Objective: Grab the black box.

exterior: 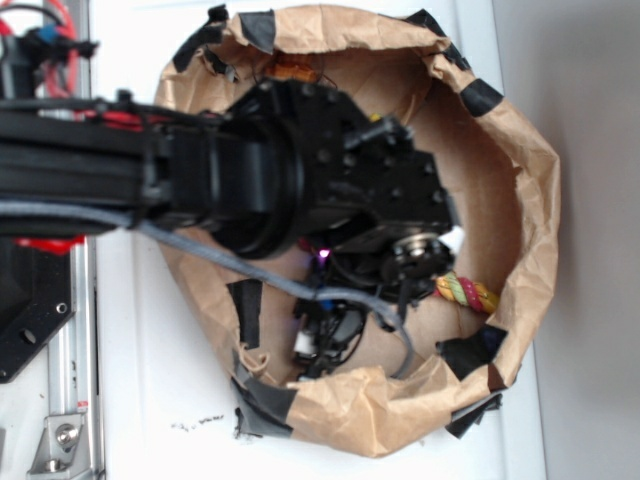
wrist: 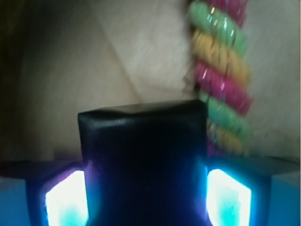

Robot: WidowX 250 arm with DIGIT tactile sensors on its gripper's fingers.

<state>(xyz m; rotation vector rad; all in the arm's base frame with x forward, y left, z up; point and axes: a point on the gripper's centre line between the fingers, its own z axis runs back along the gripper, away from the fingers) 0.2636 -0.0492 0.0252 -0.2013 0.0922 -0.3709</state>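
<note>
Right between the two glowing pads of the end effector: the black box, filling the whole gap in the wrist view, with a pad hugging each side. Looks clamped onto it, or as near as makes no difference, though actual contact is hard to confirm through the blur. Just beyond the box and off to the right, a twisted rope toy in green, yellow and pink, running close alongside the box's far corner. Could snag on a lift, maybe. Underneath and all around, the brown paper bag with black tape patches, curled up into a nest on the white desk, presumably to keep stuff from sliding away. From the exterior view, arm reaching deep into the nest, box itself hidden beneath it.
</note>
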